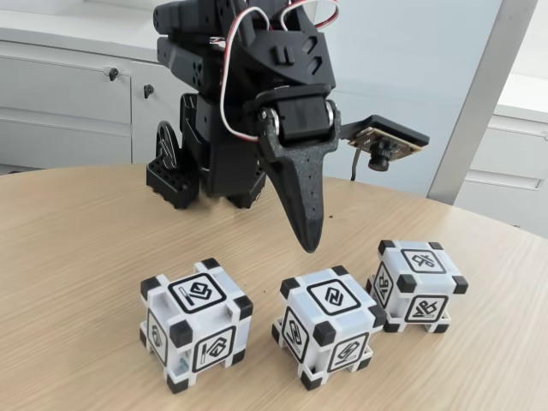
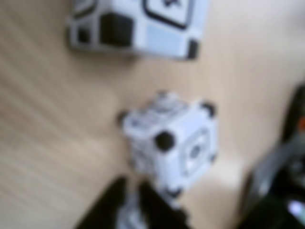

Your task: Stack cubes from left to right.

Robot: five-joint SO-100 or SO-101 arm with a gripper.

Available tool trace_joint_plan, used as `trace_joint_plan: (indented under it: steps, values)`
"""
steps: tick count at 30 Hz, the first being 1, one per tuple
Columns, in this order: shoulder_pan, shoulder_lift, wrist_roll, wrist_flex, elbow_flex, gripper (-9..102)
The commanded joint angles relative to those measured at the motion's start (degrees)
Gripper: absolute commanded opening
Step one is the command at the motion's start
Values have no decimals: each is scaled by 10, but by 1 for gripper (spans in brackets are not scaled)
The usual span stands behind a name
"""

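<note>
Three white cubes with black corners and square glyphs stand in a row on the wooden table in the fixed view: the left cube (image 1: 195, 324), the middle cube (image 1: 328, 325) and the right cube (image 1: 417, 285), which sits a bit farther back. All three rest apart, none stacked. My black gripper (image 1: 308, 244) points down, hanging just above and behind the middle cube, with its fingers together and nothing between them. The blurred wrist view shows one cube (image 2: 171, 143) just ahead of my gripper (image 2: 138, 207) and another cube (image 2: 138, 24) at the top edge.
The arm's black base (image 1: 201, 171) stands at the back of the round wooden table (image 1: 77, 257). White cabinets (image 1: 68, 94) line the wall behind. The table edge curves away at the right, past the right cube.
</note>
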Motion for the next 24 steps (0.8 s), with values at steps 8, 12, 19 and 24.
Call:
trace_joint_plan:
  steps: [8, 12, 19, 24]
  values:
    - [2, 5, -75, -4, -47, 0]
    - [-4, -5, -40, 1, -155, 0]
    - [-8, -68, 16, 4, -323, 3]
    - [-21, -223, 64, 4, -418, 3]
